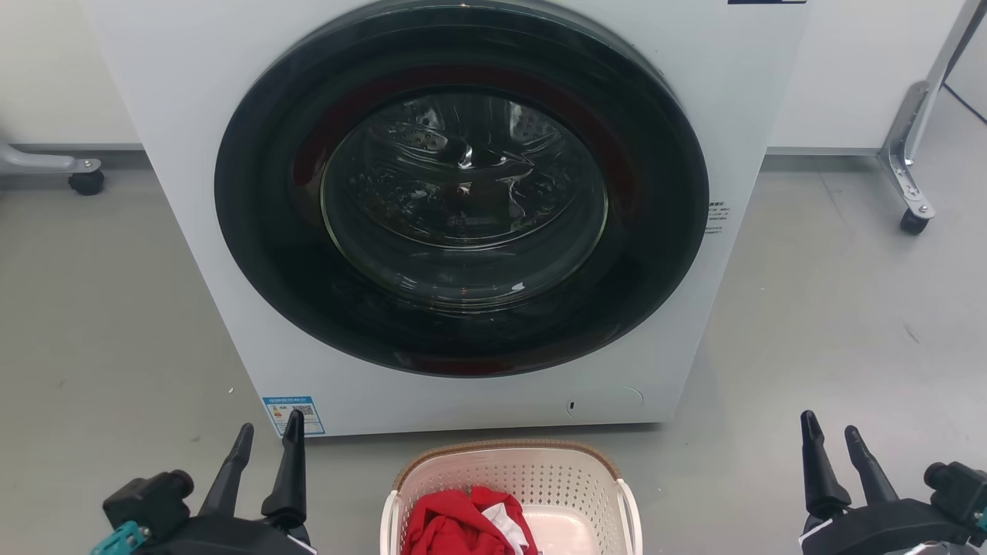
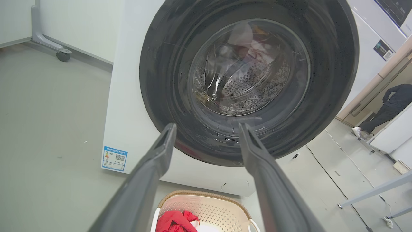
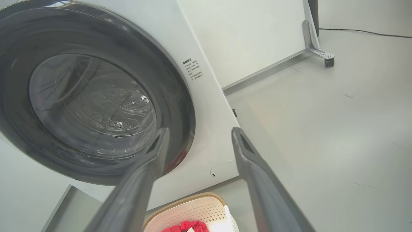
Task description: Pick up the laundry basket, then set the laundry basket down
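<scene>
At the bottom centre of the head view, the laundry basket sat on the floor before the washer, flanked by the left gripper and right gripper, both parted and empty, seemingly poised for its handles.

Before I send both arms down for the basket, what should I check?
1. Left tool open and empty: ok.
2. Right tool open and empty: ok.
3. Cream perforated plastic laundry basket with brown woven-look rim upright on the grey floor, between the tools: ok.
4. Visible parts of its white side handles free of cloth: ok.
5. Red and white cloth fully inside the basket: cannot tell, the near part is cut off.
6. White washer's round dark door shut: ok.
</scene>
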`<state>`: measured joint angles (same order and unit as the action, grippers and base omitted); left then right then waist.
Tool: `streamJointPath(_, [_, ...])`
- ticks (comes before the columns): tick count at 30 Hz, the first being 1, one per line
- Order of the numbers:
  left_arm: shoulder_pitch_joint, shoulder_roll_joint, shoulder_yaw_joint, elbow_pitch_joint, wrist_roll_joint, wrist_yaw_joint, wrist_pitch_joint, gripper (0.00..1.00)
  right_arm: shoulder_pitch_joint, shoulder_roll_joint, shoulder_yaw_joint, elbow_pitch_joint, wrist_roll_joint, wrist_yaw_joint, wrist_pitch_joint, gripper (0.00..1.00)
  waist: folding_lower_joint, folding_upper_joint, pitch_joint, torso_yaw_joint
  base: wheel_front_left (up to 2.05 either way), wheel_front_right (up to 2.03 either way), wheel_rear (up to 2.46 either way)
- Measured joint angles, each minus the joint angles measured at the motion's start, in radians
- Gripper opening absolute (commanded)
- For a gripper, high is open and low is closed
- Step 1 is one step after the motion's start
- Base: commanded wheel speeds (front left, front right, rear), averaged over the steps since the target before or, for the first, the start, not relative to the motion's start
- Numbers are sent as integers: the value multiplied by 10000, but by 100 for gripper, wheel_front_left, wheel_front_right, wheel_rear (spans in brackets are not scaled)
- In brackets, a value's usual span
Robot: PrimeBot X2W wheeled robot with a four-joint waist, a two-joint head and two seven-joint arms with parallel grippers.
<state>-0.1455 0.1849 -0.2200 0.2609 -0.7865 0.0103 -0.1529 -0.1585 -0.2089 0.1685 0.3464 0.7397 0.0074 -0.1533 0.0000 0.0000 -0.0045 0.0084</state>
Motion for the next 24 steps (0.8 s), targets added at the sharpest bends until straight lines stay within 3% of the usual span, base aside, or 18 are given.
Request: streamJointPath(24, [140,360,-1011,92,3336,796,-892,100,-174,-322,1147,625,-3315,-625,-872,100,0,0,-53,24,0,0,0])
